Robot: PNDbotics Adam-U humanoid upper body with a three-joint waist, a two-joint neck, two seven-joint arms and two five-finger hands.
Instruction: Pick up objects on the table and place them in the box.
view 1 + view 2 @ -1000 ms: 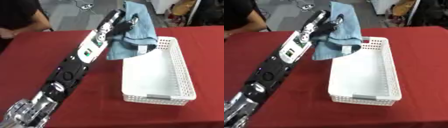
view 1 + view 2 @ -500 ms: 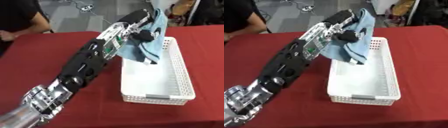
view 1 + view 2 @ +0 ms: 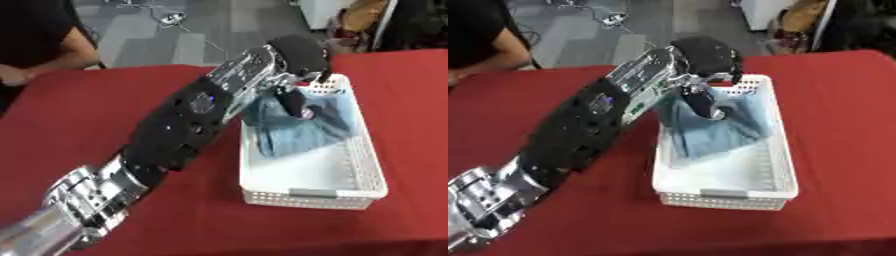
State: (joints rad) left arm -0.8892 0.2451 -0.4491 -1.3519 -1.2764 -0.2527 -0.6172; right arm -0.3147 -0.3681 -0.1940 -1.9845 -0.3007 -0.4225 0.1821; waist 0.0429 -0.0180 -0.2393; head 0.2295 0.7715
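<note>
The left hand (image 3: 293, 100) is open above the white lattice-walled box (image 3: 367, 165) on the red table (image 3: 96, 115) — a soft, crumpled blue cloth (image 3: 297, 127) lying inside.

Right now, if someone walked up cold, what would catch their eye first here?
First, the long black and silver left arm sweeping diagonally from the lower left corner up over the red table. Next, the white box at right of centre, with a blue cloth lying crumpled in its far half and the left hand open above it.
</note>
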